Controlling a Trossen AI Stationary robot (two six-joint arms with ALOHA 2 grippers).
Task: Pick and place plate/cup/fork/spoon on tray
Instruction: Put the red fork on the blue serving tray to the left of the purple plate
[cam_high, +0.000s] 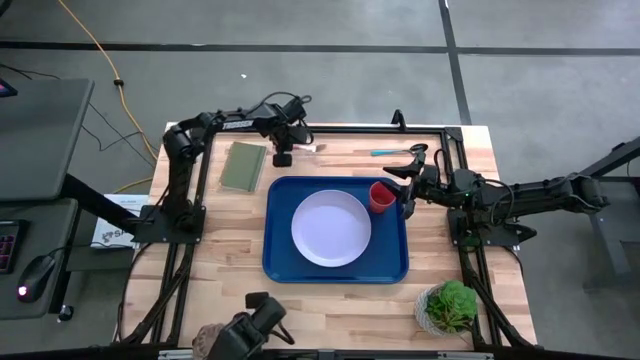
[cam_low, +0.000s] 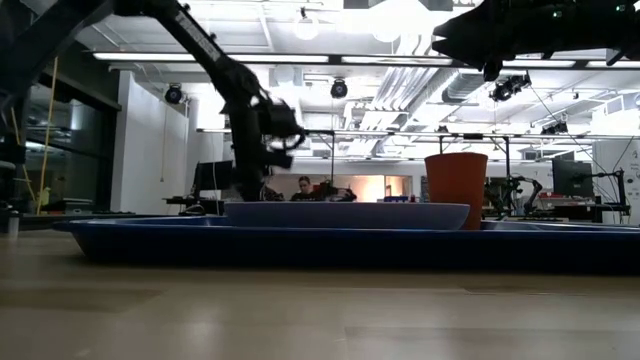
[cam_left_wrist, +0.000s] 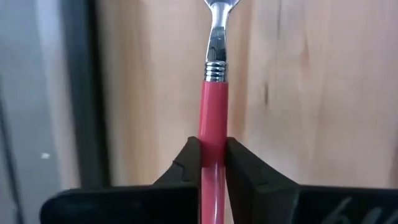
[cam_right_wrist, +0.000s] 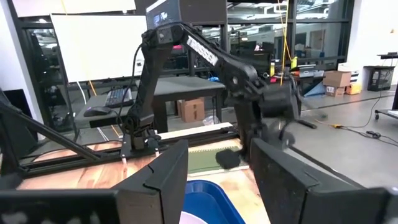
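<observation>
The pale wooden table (cam_high: 340, 300) stood on a grey floor in an open lab lit by strip lights, with a person seated at a desk far behind.

Largest on it, the tray (cam_high: 336, 272) lay at the middle, a low-rimmed blue plastic slab that looked stiff and stable. The plate (cam_high: 331, 229) rested flat inside it, broad and light, its smooth rim probably the only place to grip. The cup (cam_high: 381, 196) stood upright in the tray's corner nearest the right arm, just beside the plate; it looked light and easy to tip.

The left gripper (cam_left_wrist: 213, 163) was clenched on the fork (cam_left_wrist: 213, 118), fingers pinching the pink handle a little below the metal collar, at the table's far edge just beyond the tray. The handle looked slick and thin, so a firm pinch near its middle seemed right, or it might swivel.

The spoon (cam_high: 392, 152) lay on bare wood near the far edge, well apart from the tray, flat and slim, likely awkward to pinch off the surface.

The right gripper (cam_right_wrist: 217, 186) hung well above the cup with fingers spread, grasping nothing. An olive pad (cam_high: 243, 165) lay beside the tray, a potted plant (cam_high: 448, 306) near one corner; neither blocked the fork's way.
</observation>
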